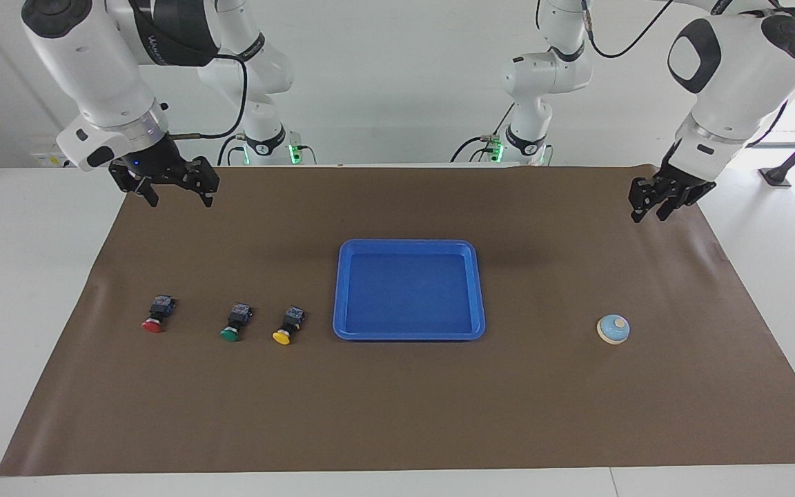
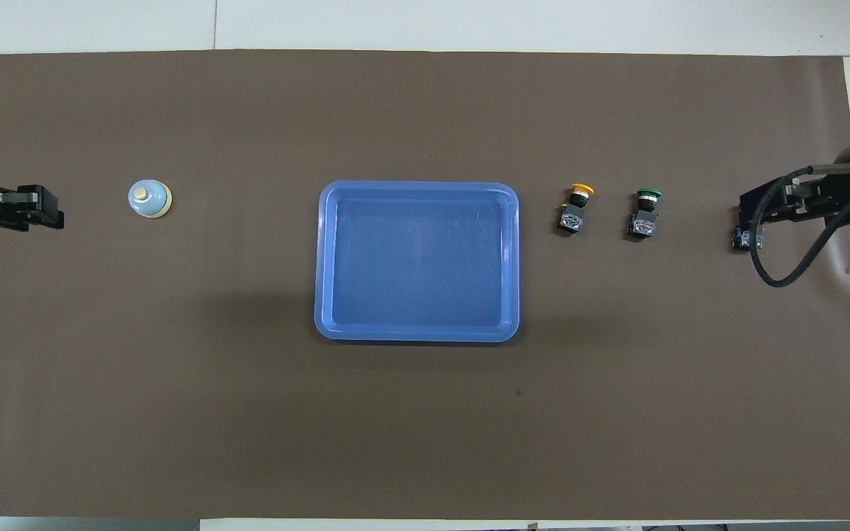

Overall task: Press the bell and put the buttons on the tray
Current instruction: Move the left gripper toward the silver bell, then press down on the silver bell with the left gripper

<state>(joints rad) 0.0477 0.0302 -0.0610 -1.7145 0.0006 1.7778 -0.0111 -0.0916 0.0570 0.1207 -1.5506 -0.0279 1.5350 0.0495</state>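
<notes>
Zero steps look done so far; the bell (image 1: 613, 329) shows no sign of a press that I can judge, and all three buttons lie on the mat (image 1: 397, 414), none in the tray (image 1: 408, 244). The right gripper (image 1: 178, 199) hangs high over the mat at its own arm's end, jaws spread and empty; the red button (image 1: 154, 317) is the one closest to it, then green (image 1: 233, 324), then yellow (image 1: 288, 328), which lies just beside the tray; each rests on its side, well apart from that gripper. The left gripper (image 1: 649, 210) hangs over the mat at the left arm's end, holding nothing; whether it is spread or pressed together I cannot tell; the bell sits on the mat well below it and clear of it. Left to do, by my reading: the bell press, likely the left arm's job, then three pick-and-place trips to the tray.
</notes>
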